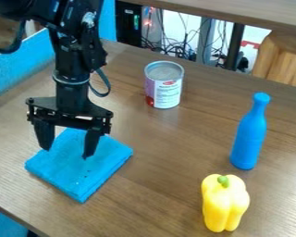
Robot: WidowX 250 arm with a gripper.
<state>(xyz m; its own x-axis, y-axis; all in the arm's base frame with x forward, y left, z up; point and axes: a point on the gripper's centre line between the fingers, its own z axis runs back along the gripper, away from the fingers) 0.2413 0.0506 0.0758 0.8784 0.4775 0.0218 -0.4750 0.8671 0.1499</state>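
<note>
Around your gripper [67, 152], you have three other things on the brown wooden table [157, 185]. The nearest is the can [166, 90], upright beyond the cloth [83, 173] and to the right as you look at it, with a grey top and a white, purple and red label. Farther right you see the blue bottle [249, 139], standing with its narrow neck up. The yellow pepper [225, 203] sits near the bottom of your view, green stem [223, 181] up, just in front of the bottle. All three are apart from the gripper and from the cloth, off to one side. Past the far edge of the table you can see tangled cables [181, 41] and a wooden stool [280, 58].

The bright blue cloth lies flat and folded on the table, at the lower left of your view, with a few dark specks on it. Your gripper hangs down right over it, and its fingers and the crosspiece above them hide parts of the cloth from you. The fingers are spread wide, with blue cloth visible in the gap between them. Their tips point down at the cloth, very close to it; from this angle you cannot tell whether they touch it.
</note>
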